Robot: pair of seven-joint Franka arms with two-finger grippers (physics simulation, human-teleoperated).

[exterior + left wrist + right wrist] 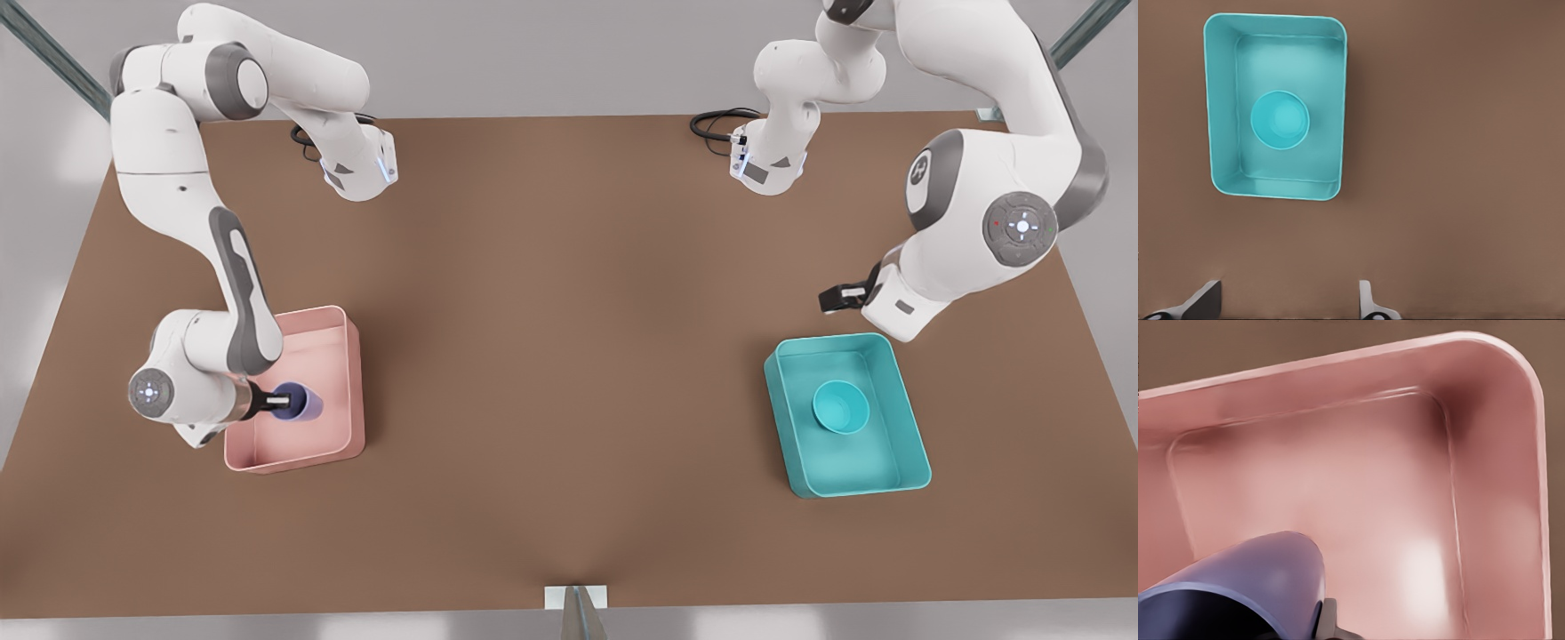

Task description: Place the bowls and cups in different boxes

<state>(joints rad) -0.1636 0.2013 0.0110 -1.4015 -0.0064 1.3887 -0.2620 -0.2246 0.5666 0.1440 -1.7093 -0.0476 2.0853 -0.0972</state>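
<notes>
- 2 arms, 2 boxes, 1 bowl and 1 cup are counted on 1 brown table [569, 356].
- The right gripper [283, 402] is seen at the front view's left, reaching in over the pink box [348, 373]; its jaws are closed on the lavender cup [298, 402], which is held at its rim, tilted, above the box floor.
- In the right wrist view the cup [1251, 577] is seen directly at the jaws, with 1 fingertip [1328, 620] against its wall and the pink box [1511, 487] floor and 2 of its rounded corners beyond it; whether the cup touches the floor cannot be told.
- The left gripper [840, 298] is seen at the front view's right, dark and partly hidden by its own arm, just beside the far edge of the teal box [907, 400] and not over it.
- In the left wrist view the 2 fingertips [1205, 300] are seen wide apart with nothing between them, a state that is not made out in the front view.
- The teal bowl [840, 406] is seen upright on the floor of the teal box, near its middle, well apart from the open jaws.
- From the left wrist view the bowl [1279, 120] and the whole box [1221, 120] outline are shown ahead of the jaws, with bare table between.
</notes>
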